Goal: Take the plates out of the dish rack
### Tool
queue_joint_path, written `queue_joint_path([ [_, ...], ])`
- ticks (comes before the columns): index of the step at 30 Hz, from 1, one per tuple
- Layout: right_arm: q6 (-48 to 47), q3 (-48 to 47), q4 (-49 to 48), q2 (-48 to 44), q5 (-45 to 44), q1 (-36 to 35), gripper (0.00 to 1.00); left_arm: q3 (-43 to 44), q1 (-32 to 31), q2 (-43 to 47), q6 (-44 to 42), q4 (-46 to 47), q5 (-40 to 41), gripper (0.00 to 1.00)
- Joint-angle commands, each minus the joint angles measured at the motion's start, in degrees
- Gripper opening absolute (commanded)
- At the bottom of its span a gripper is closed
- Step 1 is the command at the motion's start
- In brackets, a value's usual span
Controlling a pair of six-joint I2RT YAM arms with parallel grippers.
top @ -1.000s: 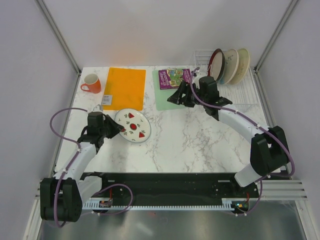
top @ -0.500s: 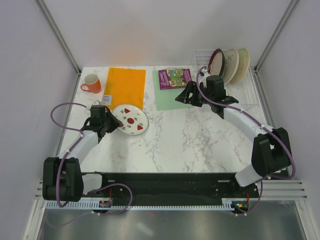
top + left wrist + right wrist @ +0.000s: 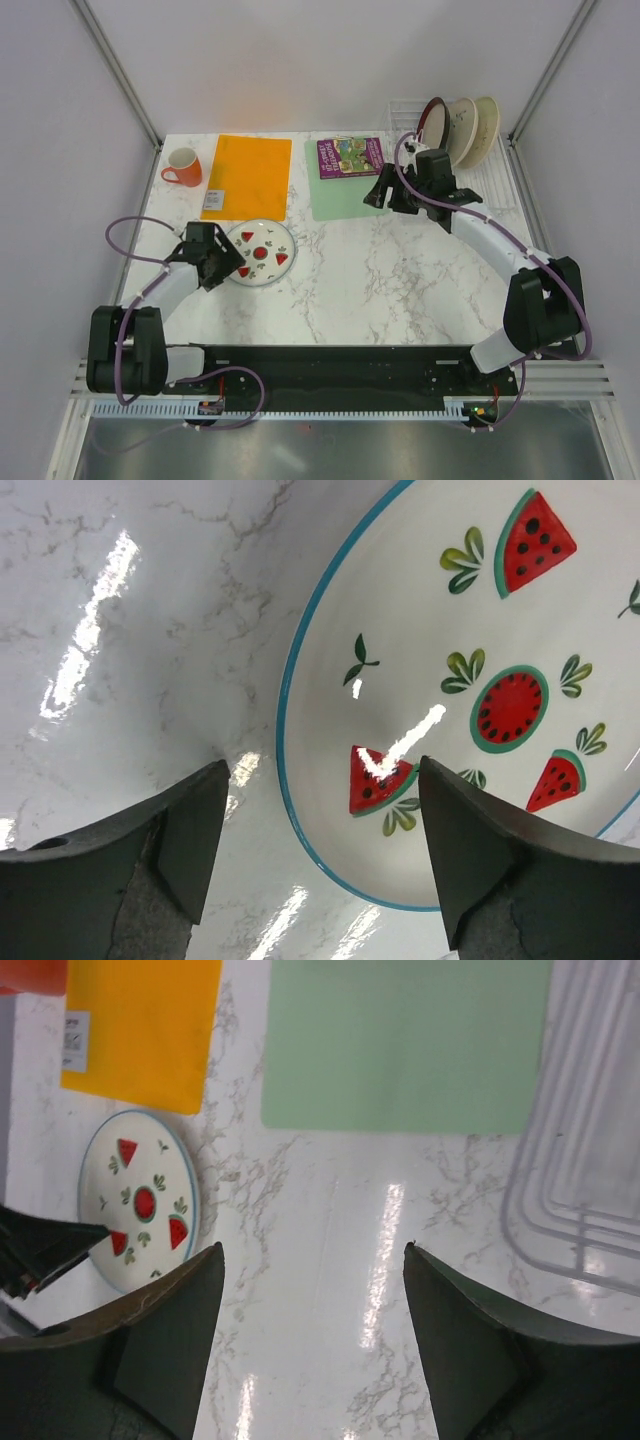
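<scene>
A white plate with red watermelon motifs and a blue rim (image 3: 262, 252) (image 3: 430, 650) lies flat on the marble at the left. My left gripper (image 3: 226, 264) (image 3: 325, 855) is open, its fingers standing either side of the plate's near rim without gripping it. The dish rack (image 3: 408, 112) stands at the back right and holds three upright plates: maroon-rimmed (image 3: 433, 122), cream and light blue (image 3: 461, 126), beige (image 3: 486, 118). My right gripper (image 3: 381, 192) (image 3: 312, 1345) hangs open and empty over the marble in front of the rack. The watermelon plate (image 3: 140, 1200) shows in the right wrist view too.
An orange mug (image 3: 182, 166) sits at the back left. An orange mat (image 3: 252, 172) (image 3: 140, 1030) and a green mat (image 3: 340, 198) (image 3: 400, 1040) lie across the back, with a purple book (image 3: 348, 156) on the green one. The rack's ribbed drain tray (image 3: 585, 1180) extends to the right.
My left gripper has opened and let go of the watermelon plate, which now rests flat on the table. The right gripper has shifted right, closer to the rack.
</scene>
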State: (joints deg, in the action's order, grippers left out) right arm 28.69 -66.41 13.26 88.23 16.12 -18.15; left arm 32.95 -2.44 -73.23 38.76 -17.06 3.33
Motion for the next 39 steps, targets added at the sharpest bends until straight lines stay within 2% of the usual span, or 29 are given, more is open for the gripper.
queue_joint_path([
  [1, -7.40, -7.14, 6.59, -2.71, -15.22, 0.31, 0.80, 0.45, 0.06, 2.12, -1.50, -5.70, 4.57, 0.85],
  [3, -9.34, -10.57, 8.01, -2.71, -24.14, 0.40, 0.81, 0.62, 0.06, 4.05, -1.15, -7.19, 6.50, 0.85],
  [7, -15.40, -17.51, 10.47, -0.61, -40.87, 0.40, 0.86, 3.08, 0.06, 14.48, -1.76, -9.39, 7.13, 0.86],
  [8, -17.94, -20.22, 10.47, 0.27, -42.99, 0.57, 0.87, 4.56, 0.06, 16.70, -2.63, -9.40, 6.43, 0.87],
  [11, -21.90, -25.50, 10.39, 4.66, -49.85, 1.01, 0.89, 8.25, 0.06, 23.21, -4.04, -9.05, 3.18, 1.00],
  [13, -23.67, -28.23, 10.04, 8.70, -53.54, 1.36, 0.91, 10.11, 0.06, 25.15, -5.27, -8.34, -0.25, 1.00],
  [18, -27.97, -37.46, 8.55, 19.32, -54.35, 4.00, 0.93, 14.16, 0.06, 26.56, -10.54, -5.01, -12.53, 1.00],
  [23, -30.27, -46.26, 7.75, 29.61, -54.88, 6.81, 0.93, 13.64, 0.06, 25.95, -11.17, -2.02, -17.74, 1.00],
  [30, -31.32, -48.98, 1.25, 36.04, -55.67, 8.22, 0.91, 10.56, 0.06, 23.31, -12.04, 2.90, -18.10, 1.00],
  [34, -33.69, -54.86, 0.98, 40.61, -54.97, 8.31, 0.88, 8.71, 0.06, 22.26, -12.14, 5.10, -16.08, 1.00],
  [39, -34.14, -58.83, 1.16, 45.36, -54.35, 8.75, 0.77, 8.80, 0.06, 20.15, -11.78, 6.95, -16.25, 1.00],
])
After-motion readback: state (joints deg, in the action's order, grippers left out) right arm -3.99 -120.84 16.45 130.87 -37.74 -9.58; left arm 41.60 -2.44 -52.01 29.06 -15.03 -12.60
